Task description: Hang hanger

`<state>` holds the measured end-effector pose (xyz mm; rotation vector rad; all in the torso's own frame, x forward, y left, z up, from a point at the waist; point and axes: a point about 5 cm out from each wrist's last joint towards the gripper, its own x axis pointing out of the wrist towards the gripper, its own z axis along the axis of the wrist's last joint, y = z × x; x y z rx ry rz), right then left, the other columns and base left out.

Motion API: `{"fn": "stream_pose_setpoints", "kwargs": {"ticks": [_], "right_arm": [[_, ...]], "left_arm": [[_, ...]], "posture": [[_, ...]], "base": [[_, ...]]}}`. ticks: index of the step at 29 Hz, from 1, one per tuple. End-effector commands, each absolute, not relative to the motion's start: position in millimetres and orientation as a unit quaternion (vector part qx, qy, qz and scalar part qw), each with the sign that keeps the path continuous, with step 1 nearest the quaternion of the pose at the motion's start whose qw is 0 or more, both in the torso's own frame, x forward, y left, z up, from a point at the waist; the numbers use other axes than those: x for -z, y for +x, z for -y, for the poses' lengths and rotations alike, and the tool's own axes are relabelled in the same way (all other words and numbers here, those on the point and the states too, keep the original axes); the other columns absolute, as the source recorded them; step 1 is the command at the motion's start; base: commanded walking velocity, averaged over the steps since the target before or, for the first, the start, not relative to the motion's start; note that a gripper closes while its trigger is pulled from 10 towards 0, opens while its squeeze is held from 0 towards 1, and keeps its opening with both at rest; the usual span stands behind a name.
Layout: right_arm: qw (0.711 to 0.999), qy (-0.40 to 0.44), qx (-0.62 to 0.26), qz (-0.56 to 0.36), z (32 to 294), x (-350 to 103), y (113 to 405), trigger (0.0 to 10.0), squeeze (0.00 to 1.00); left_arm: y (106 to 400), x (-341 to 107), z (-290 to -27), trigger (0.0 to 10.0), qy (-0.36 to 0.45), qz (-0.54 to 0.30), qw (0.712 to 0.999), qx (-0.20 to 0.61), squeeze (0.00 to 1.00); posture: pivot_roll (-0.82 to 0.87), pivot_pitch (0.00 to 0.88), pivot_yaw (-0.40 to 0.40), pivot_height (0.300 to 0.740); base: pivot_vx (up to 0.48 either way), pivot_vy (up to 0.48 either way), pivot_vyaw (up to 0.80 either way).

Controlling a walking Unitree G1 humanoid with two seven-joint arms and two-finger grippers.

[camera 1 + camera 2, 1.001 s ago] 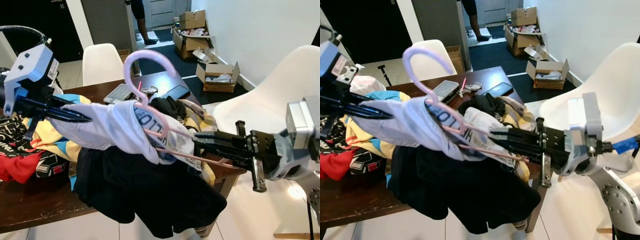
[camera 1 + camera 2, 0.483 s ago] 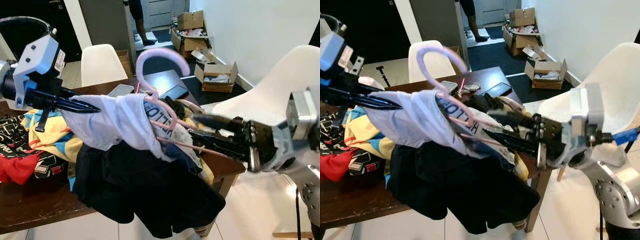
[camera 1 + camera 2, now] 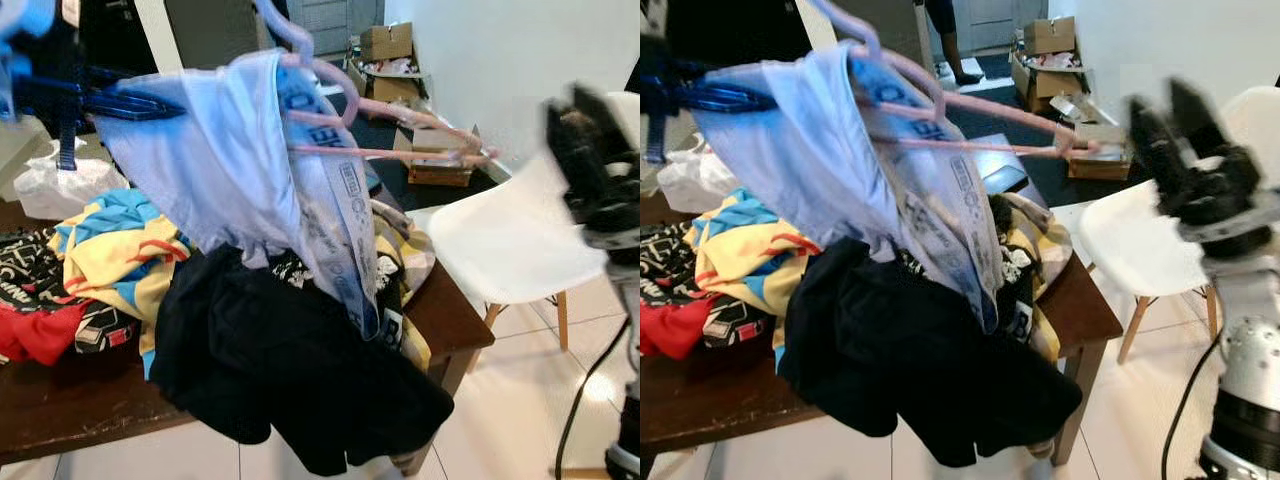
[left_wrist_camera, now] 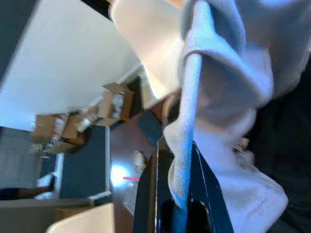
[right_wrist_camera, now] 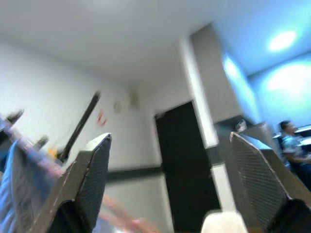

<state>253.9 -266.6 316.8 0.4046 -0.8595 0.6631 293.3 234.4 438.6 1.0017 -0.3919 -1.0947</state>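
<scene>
A pale blue-white shirt (image 3: 230,160) hangs on a pink hanger (image 3: 400,155), lifted high above the table. The hanger's hook (image 3: 290,30) points up at the frame's top, and its right end sticks out free of the cloth. My left gripper (image 3: 165,103) is at the upper left, shut on the shirt's shoulder; the left wrist view has its fingers (image 4: 165,194) pinching the fabric (image 4: 218,73). My right gripper (image 3: 1168,120) is off to the right, blurred, open, apart from the hanger's tip. In its wrist view the fingers (image 5: 87,179) stand wide apart with nothing between them.
A dark wooden table (image 3: 60,410) carries a heap of clothes: a black garment (image 3: 270,370) draped over the front edge, a yellow-blue one (image 3: 110,250), and a white bag (image 3: 55,185). A white chair (image 3: 510,240) stands right of it. Cardboard boxes (image 3: 1050,40) and a person's legs (image 3: 945,30) are behind.
My left gripper has lifted the shirt and hanger well upward. My right gripper has let go of the hanger's end, opened, and swung away to the right.
</scene>
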Motion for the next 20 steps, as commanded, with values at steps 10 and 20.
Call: {"fn": "stream_pose_setpoints", "kwargs": {"ticks": [10,20], "right_arm": [[0.868,0.161,-0.391,0.261,255,-246,238,10.0,0.00],[0.861,0.200,-0.419,0.209,216,-228,247,10.0,0.00]], "left_arm": [[280,-476,-224,0.0,0.395,0.284,0.715,0.501,0.00],[280,-492,-222,3.2,0.322,0.342,0.718,0.514,0.00]], "posture": [[-0.01,0.000,0.102,0.710],[-0.01,0.000,0.110,0.710]], "base": [[0.000,0.000,0.00],[0.000,0.000,-0.54]]}}
